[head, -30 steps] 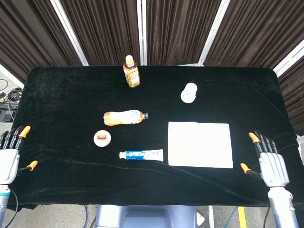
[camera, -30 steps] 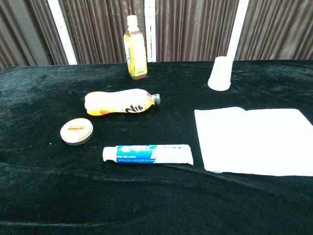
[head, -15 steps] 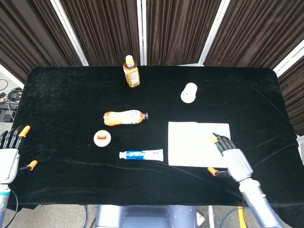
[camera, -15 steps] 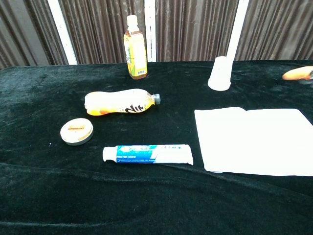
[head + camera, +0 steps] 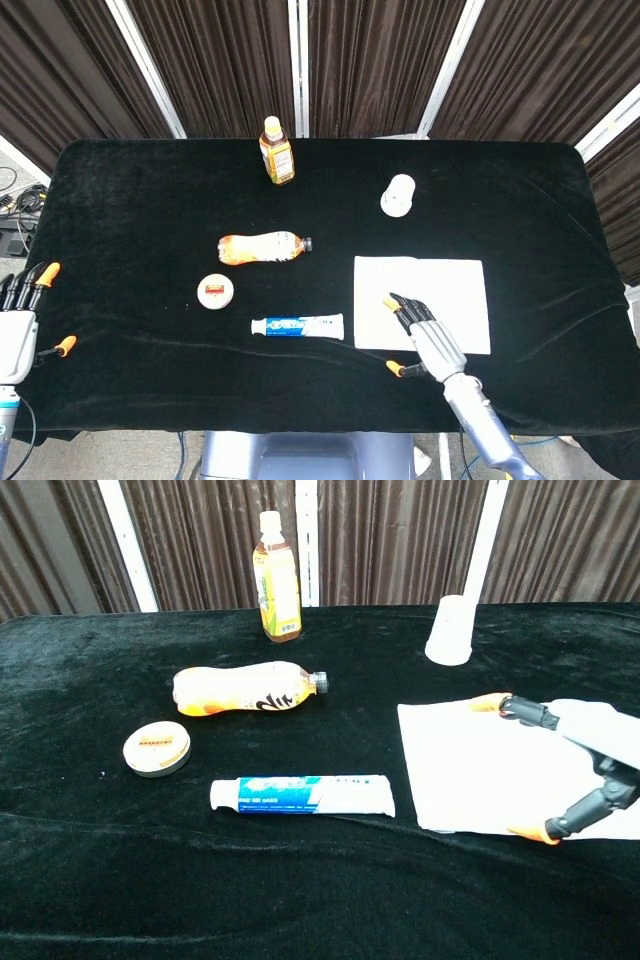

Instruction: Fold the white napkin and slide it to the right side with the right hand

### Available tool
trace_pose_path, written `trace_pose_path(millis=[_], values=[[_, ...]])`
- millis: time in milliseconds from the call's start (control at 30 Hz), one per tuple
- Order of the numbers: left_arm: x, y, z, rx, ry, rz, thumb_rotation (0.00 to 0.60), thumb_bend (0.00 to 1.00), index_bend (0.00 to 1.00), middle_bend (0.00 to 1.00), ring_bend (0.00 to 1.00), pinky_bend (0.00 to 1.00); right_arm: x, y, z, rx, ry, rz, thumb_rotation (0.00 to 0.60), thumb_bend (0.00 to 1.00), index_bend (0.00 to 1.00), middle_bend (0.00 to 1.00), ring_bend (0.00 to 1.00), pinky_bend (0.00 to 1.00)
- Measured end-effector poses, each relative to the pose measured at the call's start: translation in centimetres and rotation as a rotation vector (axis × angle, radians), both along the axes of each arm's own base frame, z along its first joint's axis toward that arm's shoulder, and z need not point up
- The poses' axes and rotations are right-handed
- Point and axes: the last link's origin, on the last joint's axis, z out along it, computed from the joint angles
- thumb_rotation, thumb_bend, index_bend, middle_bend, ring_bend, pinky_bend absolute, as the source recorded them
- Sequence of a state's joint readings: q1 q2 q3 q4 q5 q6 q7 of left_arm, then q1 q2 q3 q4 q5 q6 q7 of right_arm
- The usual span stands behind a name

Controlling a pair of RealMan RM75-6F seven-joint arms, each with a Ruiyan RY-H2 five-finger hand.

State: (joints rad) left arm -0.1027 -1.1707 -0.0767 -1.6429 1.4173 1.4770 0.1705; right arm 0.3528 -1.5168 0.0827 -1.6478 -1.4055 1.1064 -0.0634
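The white napkin lies flat and unfolded on the black table, right of centre. My right hand hovers over the napkin's front left part, fingers spread and pointing left and away, holding nothing. The orange fingertips reach toward the napkin's left edge. My left hand rests off the table's left front corner, fingers apart and empty; the chest view does not show it.
A toothpaste tube lies just left of the napkin. A round tin, a lying orange bottle, an upright tea bottle and an upturned white cup stand farther back.
My right hand has swept left from the table's right edge over the napkin to its front left part. The napkin and the left hand have not moved.
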Motion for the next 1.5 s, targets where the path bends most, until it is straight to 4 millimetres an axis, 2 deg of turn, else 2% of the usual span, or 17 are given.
trace_pose_path(millis=[333,733,1500], values=[[-0.6,0.3,-0.1,-0.003,0.011,0.036,0.6,0.16,0.0,0.0,0.0,0.0,0.1,-0.8,-3.1,-0.044,0.013,-0.041,0.6,0.12,0.0,0.0,0.0,0.0],[-1.1,0.7,-0.3,-0.005,0.018,0.062,0.6,0.17,0.0,0.0,0.0,0.0,0.1,-1.4,-5.6,-0.062,0.016,-0.08,0.6,0.13,0.0,0.0,0.0,0.0],[-1.3,0.7,-0.2,-0.004,0.014,0.078,0.6,0.17,0.0,0.0,0.0,0.0,-0.5,-1.9,-7.6,-0.131,0.124,-0.063,0.6,0.13,0.0,0.0,0.0,0.0]])
